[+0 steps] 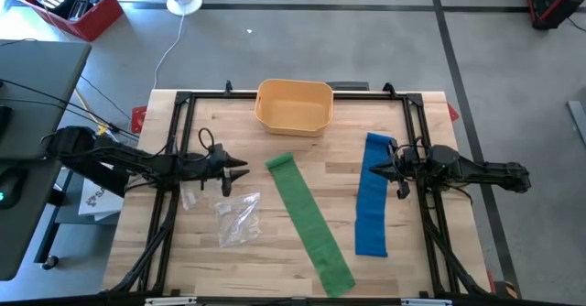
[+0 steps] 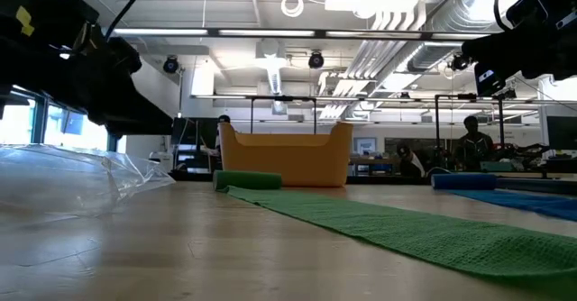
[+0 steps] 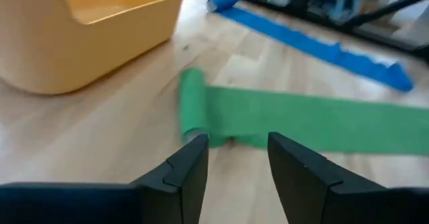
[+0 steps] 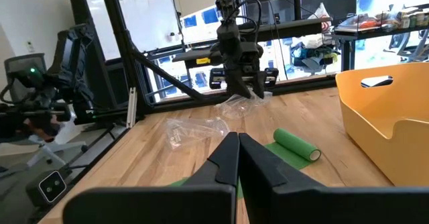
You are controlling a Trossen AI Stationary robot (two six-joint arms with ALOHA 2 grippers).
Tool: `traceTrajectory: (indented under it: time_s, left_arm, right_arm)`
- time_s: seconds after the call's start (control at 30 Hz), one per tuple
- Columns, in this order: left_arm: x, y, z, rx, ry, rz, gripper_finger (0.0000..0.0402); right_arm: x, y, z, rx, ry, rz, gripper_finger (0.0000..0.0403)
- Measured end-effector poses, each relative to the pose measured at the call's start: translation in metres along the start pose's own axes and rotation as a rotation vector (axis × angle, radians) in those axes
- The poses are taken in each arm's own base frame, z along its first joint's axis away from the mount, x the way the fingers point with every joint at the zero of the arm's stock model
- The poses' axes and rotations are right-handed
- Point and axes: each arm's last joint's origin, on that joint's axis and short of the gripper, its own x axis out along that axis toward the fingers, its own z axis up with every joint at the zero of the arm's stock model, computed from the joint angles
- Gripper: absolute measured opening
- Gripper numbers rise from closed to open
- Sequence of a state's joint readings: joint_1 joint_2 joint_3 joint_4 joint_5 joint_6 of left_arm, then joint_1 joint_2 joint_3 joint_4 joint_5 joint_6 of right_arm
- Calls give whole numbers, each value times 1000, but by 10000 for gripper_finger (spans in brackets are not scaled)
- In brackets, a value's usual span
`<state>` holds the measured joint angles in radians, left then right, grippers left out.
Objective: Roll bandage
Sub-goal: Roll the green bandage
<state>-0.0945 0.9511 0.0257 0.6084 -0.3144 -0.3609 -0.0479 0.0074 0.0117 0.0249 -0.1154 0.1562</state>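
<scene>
While the yellow bin (image 1: 294,105) at upper centre looks bare inside, we see the green bandage (image 1: 309,224) lying diagonally below it, its rolled end uppermost. Just left of that roll the left gripper (image 1: 240,169) stands spread, holding nothing. At right, the right gripper (image 1: 377,170) is pressed together over the blue bandage (image 1: 373,196).

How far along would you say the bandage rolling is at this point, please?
Barely begun. Done: only the end of the green bandage nearest the yellow bin is rolled up. In hand: nothing; the left tool is open just short of that roll, the right tool shut above the blue bandage. Left: most of the green strip, and the blue, lie flat.
</scene>
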Motion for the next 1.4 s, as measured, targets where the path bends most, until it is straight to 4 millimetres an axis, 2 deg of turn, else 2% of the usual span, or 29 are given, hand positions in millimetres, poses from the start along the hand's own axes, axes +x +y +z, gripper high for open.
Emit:
traceTrajectory:
  time_s: [0.3,0.5,0.63,0.83,1.0,1.4]
  left_arm:
    - [21,-32,7,-179,-10,65,104]
    - [35,-42,11,-266,-10,103,97]
    - [40,-41,4,-323,18,127,97]
    - [48,-33,-9,-610,-4,255,97]
    - [57,-24,-21,-740,15,299,101]
    - [79,-25,-21,-863,-26,274,111]
  right_arm:
    - [0,0,0,0,0,0,0]
    - [0,0,0,0,0,0,0]
    - [0,0,0,0,0,0,0]
    - [0,0,0,0,0,-1,0]
    - [0,0,0,0,-1,0,0]
    - [0,0,0,0,0,0,0]
